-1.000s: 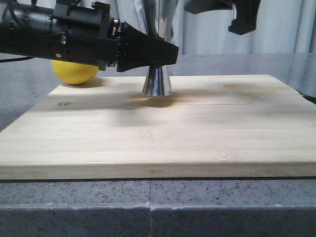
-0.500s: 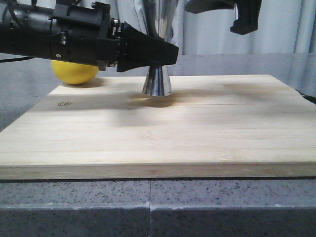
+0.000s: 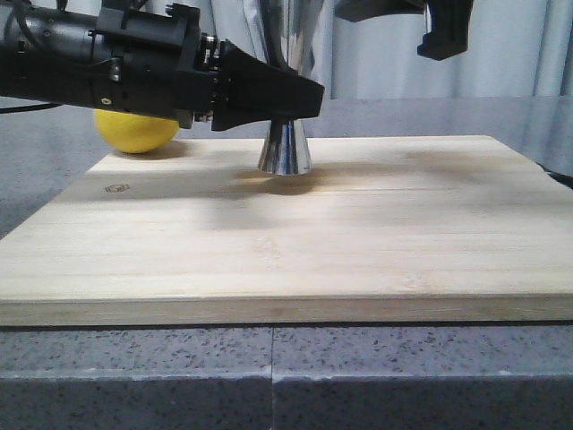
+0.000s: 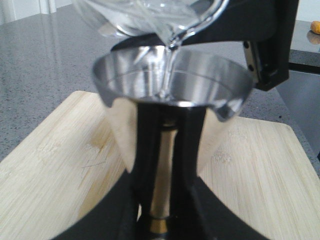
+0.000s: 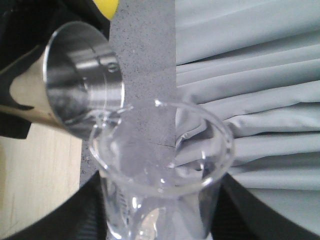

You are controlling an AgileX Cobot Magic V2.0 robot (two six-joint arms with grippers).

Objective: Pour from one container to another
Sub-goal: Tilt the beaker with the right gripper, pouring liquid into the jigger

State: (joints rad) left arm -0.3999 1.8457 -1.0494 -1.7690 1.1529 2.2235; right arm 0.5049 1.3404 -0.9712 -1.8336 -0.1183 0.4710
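Note:
The steel jigger [image 3: 285, 149] stands upright on the wooden board [image 3: 358, 233], and my left gripper [image 3: 300, 94] is shut on its waist. In the left wrist view its black fingers [image 4: 145, 150] flank the brass-banded waist under the jigger's wide upper cup [image 4: 200, 90]. The clear glass beaker [image 5: 160, 170] is held in my right gripper [image 5: 160, 215], shut on it, and is tilted with its lip over the jigger's mouth [image 5: 82, 85]. A thin clear stream [image 4: 167, 65] runs from the beaker's lip [image 4: 150, 20] into the cup. My right gripper [image 3: 443, 31] hangs high at the upper right of the front view.
A yellow lemon [image 3: 134, 130] lies on the grey counter [image 3: 54, 170] behind the board's far left corner, under my left arm. Grey curtains [image 3: 501, 45] hang behind. The counter's front edge [image 3: 269, 376] runs below the board.
My right gripper has stayed at the same height in the front view. The left gripper and jigger have stayed put.

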